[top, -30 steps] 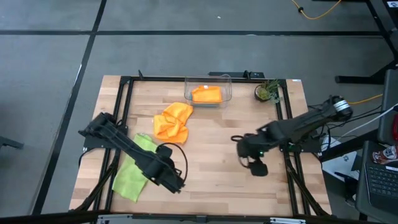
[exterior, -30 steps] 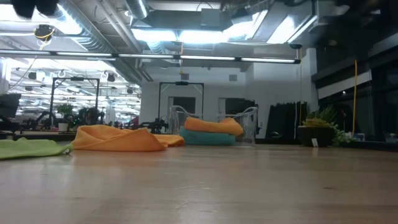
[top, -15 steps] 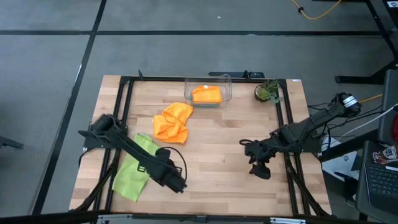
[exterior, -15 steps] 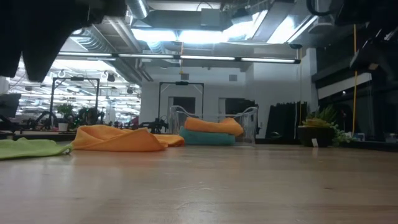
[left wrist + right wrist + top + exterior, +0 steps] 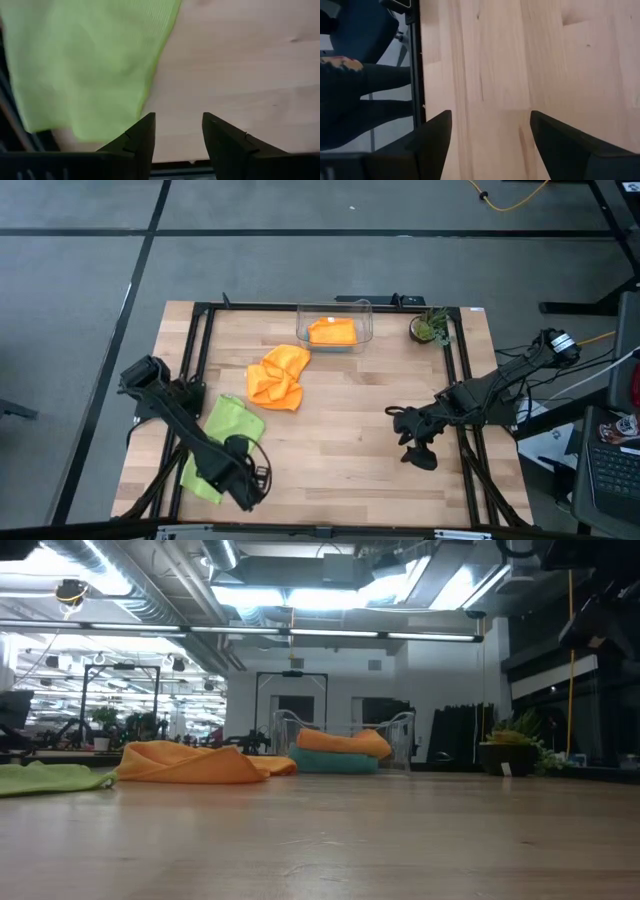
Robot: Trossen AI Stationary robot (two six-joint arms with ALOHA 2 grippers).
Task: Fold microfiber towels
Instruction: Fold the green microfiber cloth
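Observation:
A lime green towel (image 5: 215, 442) lies spread flat at the table's near left, also in the left wrist view (image 5: 85, 60). My left gripper (image 5: 247, 488) hangs open, pointing down, just right of that towel's near corner, over bare wood (image 5: 177, 127). A crumpled orange towel (image 5: 277, 377) lies mid-table. A folded orange towel (image 5: 332, 331) rests on a teal towel (image 5: 335, 763) inside the clear bin (image 5: 364, 320). My right gripper (image 5: 416, 450) stands open above bare wood at the right (image 5: 490, 130).
A small potted plant (image 5: 430, 327) stands at the far right corner. A black frame rail (image 5: 195, 370) runs along the table's left side, and another (image 5: 415, 60) along its right side. Bare wood lies between the two grippers.
My left gripper has gone down and toward the table's near left, rolling about its own axis, from right of the green towel to its near corner. My right gripper shifted a little toward the near edge and sank, then kept still. The towels have not moved.

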